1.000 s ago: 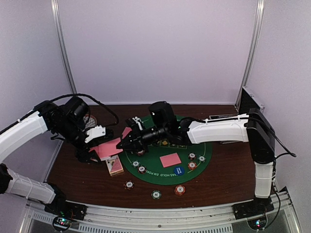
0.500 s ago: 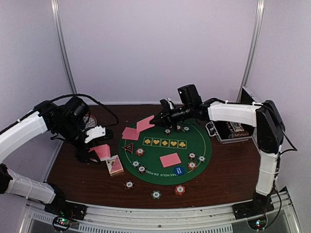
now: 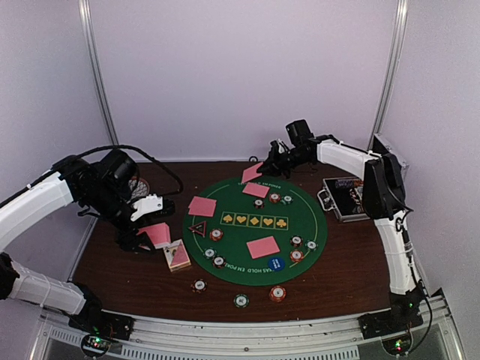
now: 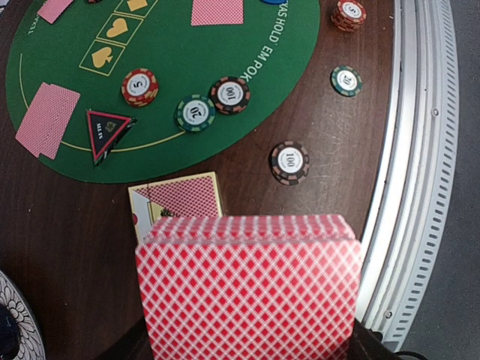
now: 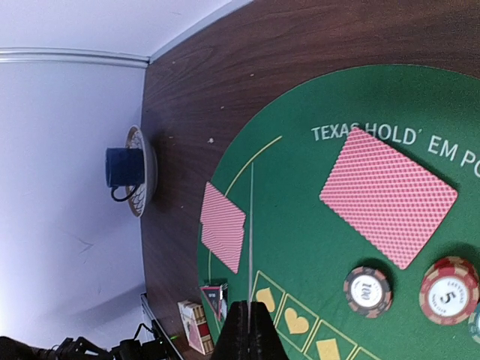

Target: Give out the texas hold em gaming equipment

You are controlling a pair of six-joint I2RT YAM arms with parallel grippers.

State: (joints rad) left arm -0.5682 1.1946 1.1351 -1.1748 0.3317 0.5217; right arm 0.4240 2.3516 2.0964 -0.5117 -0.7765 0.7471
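A deck of pink-backed playing cards (image 4: 247,289) fills the lower left wrist view, and my left gripper (image 3: 147,237) is shut on it above the table left of the green mat (image 3: 238,241). My right gripper (image 5: 250,307) is shut on one card (image 3: 253,172), held edge-on (image 5: 250,247) over the mat's far edge. Cards lie face down on the mat at the far side (image 3: 256,189), left (image 3: 202,206) and near side (image 3: 262,247). Striped poker chips (image 3: 217,235) sit on the mat, and others (image 3: 277,293) lie on the wood in front of it.
A card box (image 3: 177,256) lies beside the mat under the left gripper. A triangular marker (image 3: 197,227) rests on the mat's left edge. An open metal case (image 3: 346,196) is at the right. A blue cup on a saucer (image 5: 127,166) stands at the back left.
My right arm has carried a single card away from the deck, across the mat to its far edge, drawing back. The left gripper and its deck have stayed put.
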